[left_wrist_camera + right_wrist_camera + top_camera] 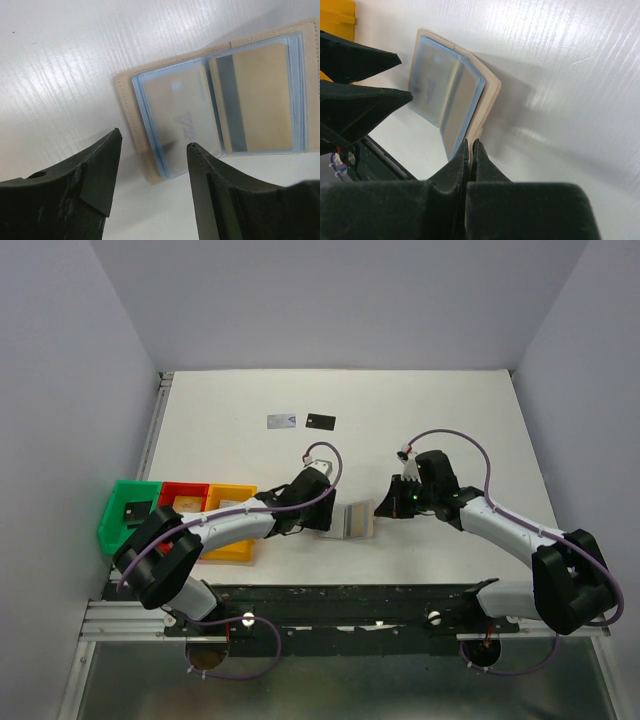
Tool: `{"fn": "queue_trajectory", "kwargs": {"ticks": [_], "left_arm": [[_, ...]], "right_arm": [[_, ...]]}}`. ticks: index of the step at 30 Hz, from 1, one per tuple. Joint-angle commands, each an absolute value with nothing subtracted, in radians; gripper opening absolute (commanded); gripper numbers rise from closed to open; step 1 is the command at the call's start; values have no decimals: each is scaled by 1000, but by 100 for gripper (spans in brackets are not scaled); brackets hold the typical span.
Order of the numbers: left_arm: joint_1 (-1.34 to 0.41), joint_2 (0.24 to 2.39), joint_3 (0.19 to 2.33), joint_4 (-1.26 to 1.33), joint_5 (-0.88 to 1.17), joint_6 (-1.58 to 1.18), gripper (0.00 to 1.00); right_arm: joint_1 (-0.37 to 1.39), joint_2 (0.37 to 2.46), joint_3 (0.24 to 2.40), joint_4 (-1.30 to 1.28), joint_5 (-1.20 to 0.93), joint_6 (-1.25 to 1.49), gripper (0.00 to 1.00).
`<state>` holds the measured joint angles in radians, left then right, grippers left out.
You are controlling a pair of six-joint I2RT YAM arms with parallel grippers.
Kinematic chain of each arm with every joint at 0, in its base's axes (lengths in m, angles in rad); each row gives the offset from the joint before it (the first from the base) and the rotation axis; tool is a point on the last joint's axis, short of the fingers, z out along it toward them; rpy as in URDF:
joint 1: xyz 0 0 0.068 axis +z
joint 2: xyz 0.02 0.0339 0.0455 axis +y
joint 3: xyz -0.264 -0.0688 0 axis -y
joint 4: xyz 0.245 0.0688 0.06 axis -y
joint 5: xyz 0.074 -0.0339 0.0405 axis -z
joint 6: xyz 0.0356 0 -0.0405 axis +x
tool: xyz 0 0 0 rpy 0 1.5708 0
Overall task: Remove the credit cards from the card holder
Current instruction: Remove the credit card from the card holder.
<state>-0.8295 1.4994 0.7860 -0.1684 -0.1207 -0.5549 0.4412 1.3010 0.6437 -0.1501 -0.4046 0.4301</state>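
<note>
A white surface (pixel 450 410) is lying boxed in by pale grey walls. Near its middle, the card holder (pixel 357 520) is being held partly open between the two arms, its light-blue sleeves showing inside a tan border. Two cards are sitting in those sleeves: a pale grey one (pixel 172 112) in the left panel, and a gold one (pixel 260 110) in the right panel, showing a grey stripe. The right pincer (pixel 471 146) is clamping narrowly on the holder's tan edge, which is running between its fingers. The left pincer (pixel 154 138) is hovering wide apart over the holder's opposite side, gripping nothing. Farther back, well apart from the holder, a silvery card (pixel 282 421) and a black card (pixel 320 421) are lying side by side. At the left edge, a green bin (pixel 112 525), a red bin (pixel 170 489) and a yellow bin (pixel 235 548) are standing in a row.
</note>
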Motion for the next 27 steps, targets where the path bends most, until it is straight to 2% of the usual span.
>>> {"fn": "queue_trajectory", "kwargs": {"ticks": [1,5,8,11,15,27], "left_arm": [[-818,1456,765,-184,-173,-577,68],[-815,1390,733,-114,-166,-580,67],[-813,1351,716,-6,-72,-546,68],[-819,1405,784,31,62,-512,70],[-844,1488,845,28,138,-485,70],[-868,1615,930,-54,176,-443,70]], "right_arm": [[437,1287,632,-155,-380,431,0],[439,1284,629,-152,-388,433,0],[439,1276,620,-126,-419,434,0],[439,1273,615,-97,-460,436,0],[437,1275,618,-78,-495,439,0],[439,1262,624,-86,-497,437,0]]}}
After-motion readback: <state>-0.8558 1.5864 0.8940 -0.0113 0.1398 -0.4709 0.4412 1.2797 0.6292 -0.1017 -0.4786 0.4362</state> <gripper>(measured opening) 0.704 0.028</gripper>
